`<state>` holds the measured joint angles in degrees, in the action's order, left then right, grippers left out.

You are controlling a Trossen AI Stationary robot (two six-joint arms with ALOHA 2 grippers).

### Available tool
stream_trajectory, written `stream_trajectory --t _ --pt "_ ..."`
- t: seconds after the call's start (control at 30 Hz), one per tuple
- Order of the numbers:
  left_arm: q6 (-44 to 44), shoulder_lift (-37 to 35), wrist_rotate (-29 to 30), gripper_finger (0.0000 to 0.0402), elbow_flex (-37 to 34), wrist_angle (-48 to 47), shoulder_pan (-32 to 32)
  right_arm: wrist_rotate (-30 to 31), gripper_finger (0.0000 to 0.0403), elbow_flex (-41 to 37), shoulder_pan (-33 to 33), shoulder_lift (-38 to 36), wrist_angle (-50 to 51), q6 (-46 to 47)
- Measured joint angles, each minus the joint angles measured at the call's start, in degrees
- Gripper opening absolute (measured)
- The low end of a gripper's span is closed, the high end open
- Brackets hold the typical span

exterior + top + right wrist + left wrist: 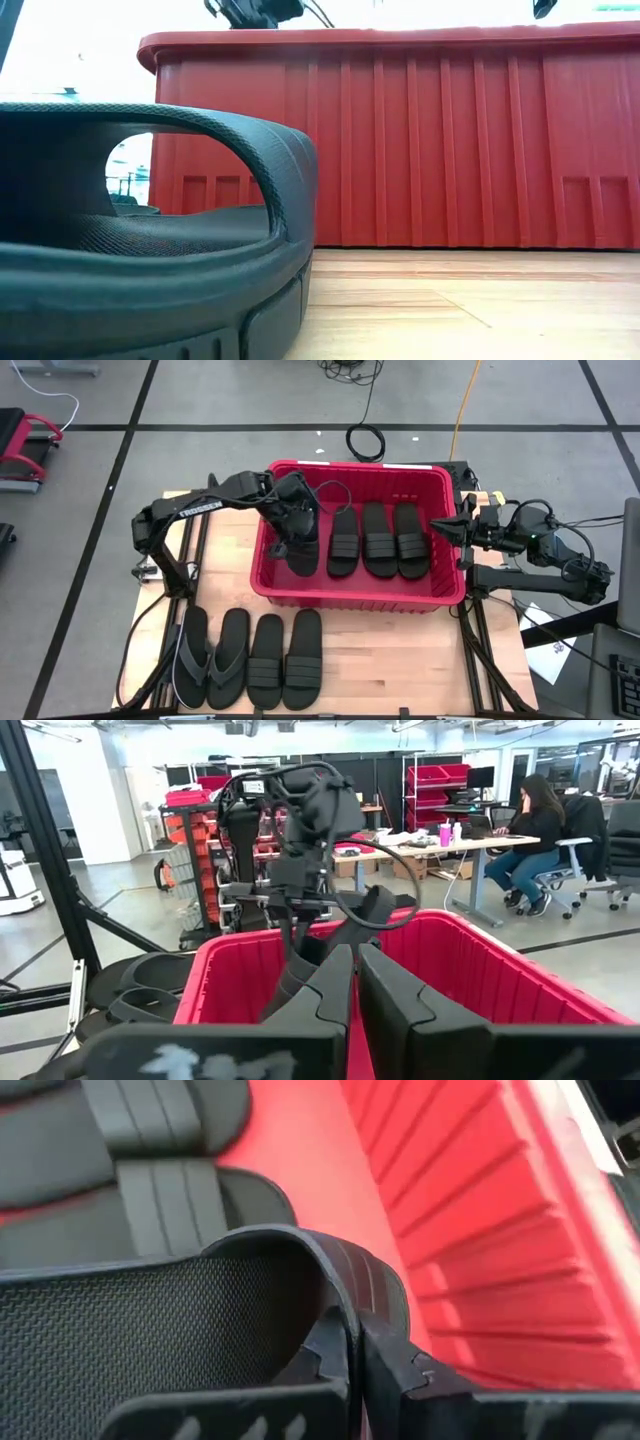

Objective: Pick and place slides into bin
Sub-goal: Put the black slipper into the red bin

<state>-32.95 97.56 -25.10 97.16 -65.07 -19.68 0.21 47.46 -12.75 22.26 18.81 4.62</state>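
Observation:
The red bin [355, 595] stands mid-table with three black slides [378, 540] lying flat side by side on its floor, right of centre. My left gripper [287, 542] reaches down into the bin's left part, shut on another ribbed-band slide [303, 560]. On the table before the bin lie two flip-flops [208, 657] and two banded slides [285, 658]; one of them [150, 250] fills the low view's left. My right gripper [445, 526] is shut on nothing, level beside the bin's right rim. My left gripper pinches the slide's ribbed band [345, 1285] at its edge, one finger under the arch over the textured footbed [150, 1330], the other on the band's outer face. The fingers [395, 1365] slant down from the table's left. The slide [300, 970] hangs tilted below them inside the bin; its lower end is visible.
The bin's tall slotted walls [450, 150] ring the working space. A cable coil [366, 440] lies on the floor beyond the table. A person [530, 830] sits at a desk in the room far behind.

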Motion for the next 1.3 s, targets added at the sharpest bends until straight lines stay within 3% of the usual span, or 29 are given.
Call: stream_trajectory --t 0.2,0.53,0.67,0.93,1.3 --pt "-4.8 1.9 -2.6 0.0001 -2.5 4.6 -4.2 0.4 0.0013 0.0 0.0 0.0 -0.1 -0.9" --pt "-12.9 13.7 -10.5 0.0001 -2.7 2.9 -8.0 2.9 0.0013 0.0 0.0 0.0 0.0 0.3" --pt "-15.1 16.8 -11.2 0.0001 -2.6 1.8 -8.7 4.7 0.0013 0.0 0.0 0.0 -0.4 0.2" --pt "-11.3 22.4 -13.3 0.0001 -2.6 2.7 -12.5 6.0 0.0013 0.0 0.0 0.0 -0.5 4.3" --pt "-5.2 22.5 -18.0 0.0001 -2.6 6.7 -16.2 6.0 0.0013 0.0 0.0 0.0 -0.3 5.2"
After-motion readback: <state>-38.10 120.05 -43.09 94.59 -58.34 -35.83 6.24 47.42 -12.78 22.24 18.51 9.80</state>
